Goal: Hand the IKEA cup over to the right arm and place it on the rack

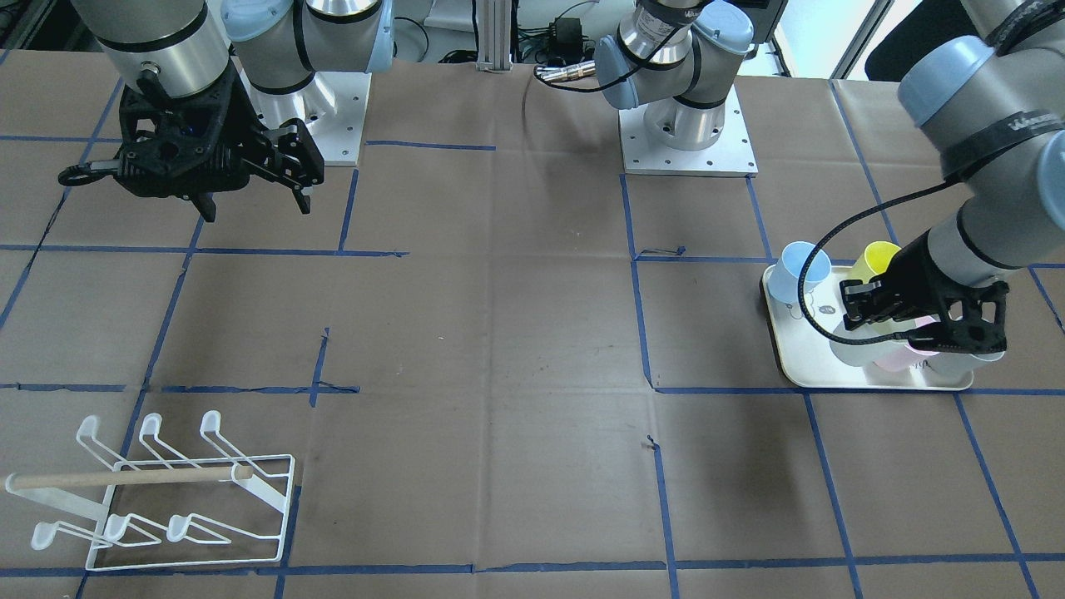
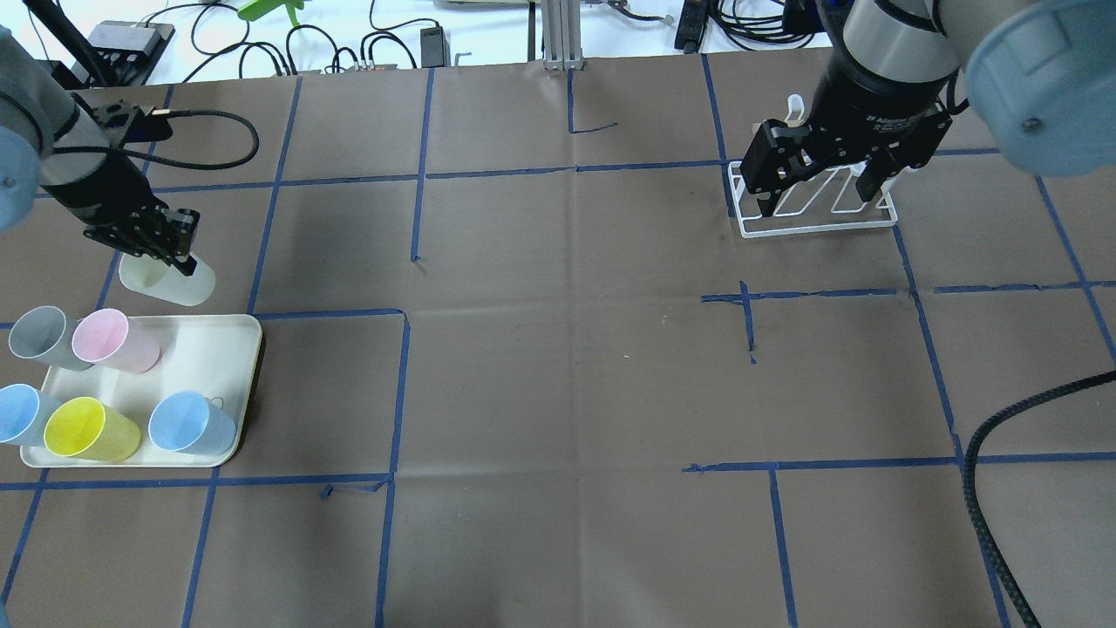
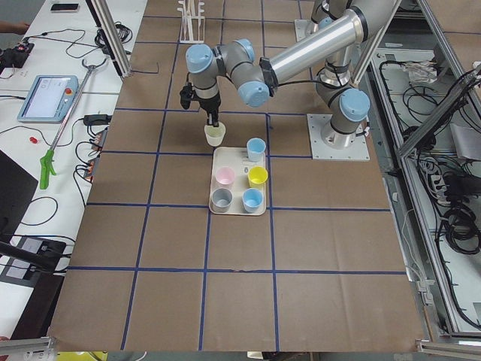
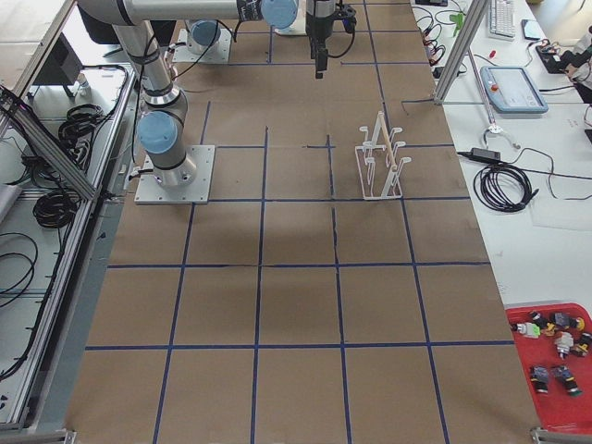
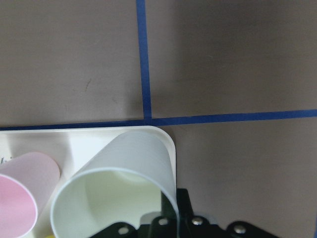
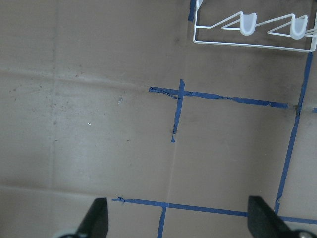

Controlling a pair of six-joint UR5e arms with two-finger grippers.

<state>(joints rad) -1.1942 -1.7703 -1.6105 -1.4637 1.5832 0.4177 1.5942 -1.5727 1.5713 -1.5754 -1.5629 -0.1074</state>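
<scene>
My left gripper (image 2: 177,260) is shut on the rim of a pale greenish-white cup (image 2: 167,281) and holds it tilted by the far edge of the cream tray (image 2: 214,349). In the left wrist view the cup (image 5: 124,183) hangs over the tray's corner (image 5: 166,136), with one finger (image 5: 182,201) outside the wall. My right gripper (image 2: 816,201) is open and empty, hanging above bare table behind the white wire rack (image 2: 815,214). In the front view the rack (image 1: 166,499) stands empty at the lower left, and the right gripper (image 1: 254,208) is high behind it.
The tray holds a grey cup (image 2: 39,336), a pink cup (image 2: 109,342), a yellow cup (image 2: 87,429) and two blue cups (image 2: 187,423). Blue tape lines grid the brown table. A black cable (image 2: 1003,453) crosses the right side.
</scene>
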